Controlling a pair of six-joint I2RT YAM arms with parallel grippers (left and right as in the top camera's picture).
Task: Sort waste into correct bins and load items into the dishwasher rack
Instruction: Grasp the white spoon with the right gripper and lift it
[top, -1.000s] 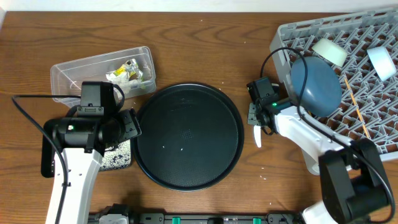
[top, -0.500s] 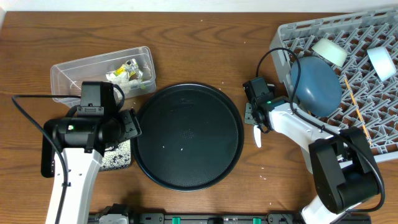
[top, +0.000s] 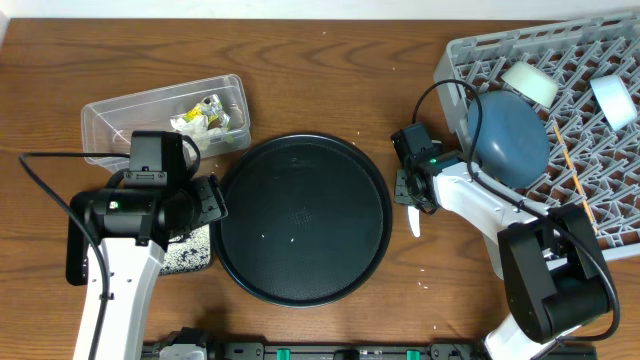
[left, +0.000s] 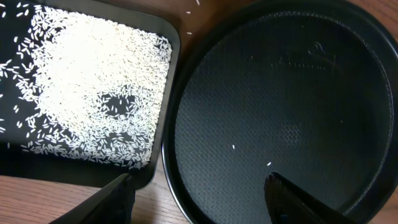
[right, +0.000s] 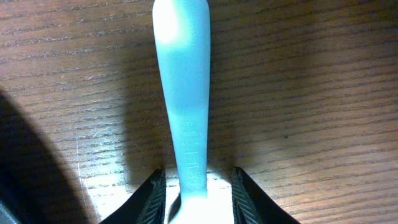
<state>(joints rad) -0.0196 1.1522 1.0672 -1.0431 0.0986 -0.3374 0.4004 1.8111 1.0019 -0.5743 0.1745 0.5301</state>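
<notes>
Two arms work at the counter. The right hand (right: 199, 190) stands partly open astride the handle of the one white spoon (right: 185, 93), a narrow gap showing on each side, so nothing is gripped. The spoon lies flat on the counter between the one round black tray (top: 305, 220) and the one grey rack (top: 600, 190) at the far right corner. The rack holds one dark blue bowl (top: 507, 135), one pale green dish (top: 528, 82), one whitish cup (top: 612, 98) and at least one chopstick (top: 575, 180). The left hand (left: 199, 202) hangs partly open and empty over the seam between the round tray and the one flat black tray (left: 163, 37) of rice (left: 93, 81). Two stray grains lie in the round tray. One clear tub (top: 120, 115) near the far left corner holds crumpled scraps, too jumbled to count.
</notes>
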